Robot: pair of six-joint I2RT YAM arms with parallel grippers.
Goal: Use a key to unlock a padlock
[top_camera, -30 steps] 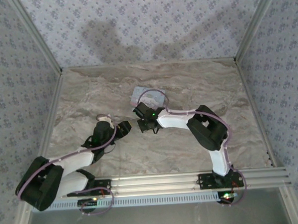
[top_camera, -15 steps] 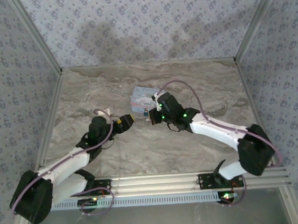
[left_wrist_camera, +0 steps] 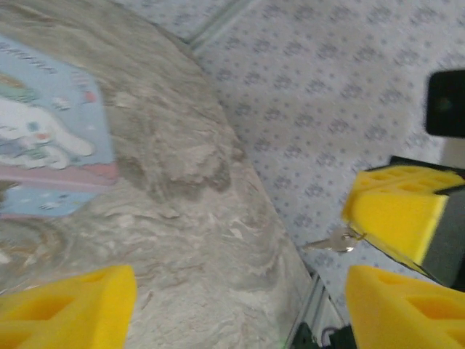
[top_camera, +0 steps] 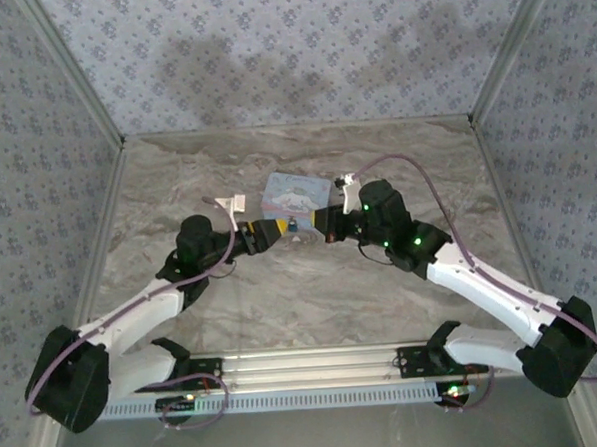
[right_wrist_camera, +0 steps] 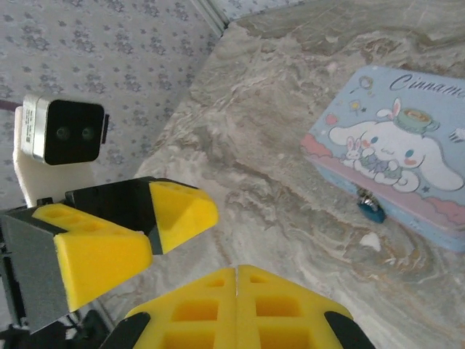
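The key (left_wrist_camera: 330, 242) gleams metallic; the tabletop (left_wrist_camera: 218, 240) looks matt

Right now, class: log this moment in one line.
left gripper open, empty | right gripper shut on key | padlock on tin, untouched

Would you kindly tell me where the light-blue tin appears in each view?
Top external: tin at the picture's centre.
Left wrist: tin at the left edge, partly cut off.
Right wrist: tin at the right, upper half.
Shared landmark: the white cartoon figure on its lid.
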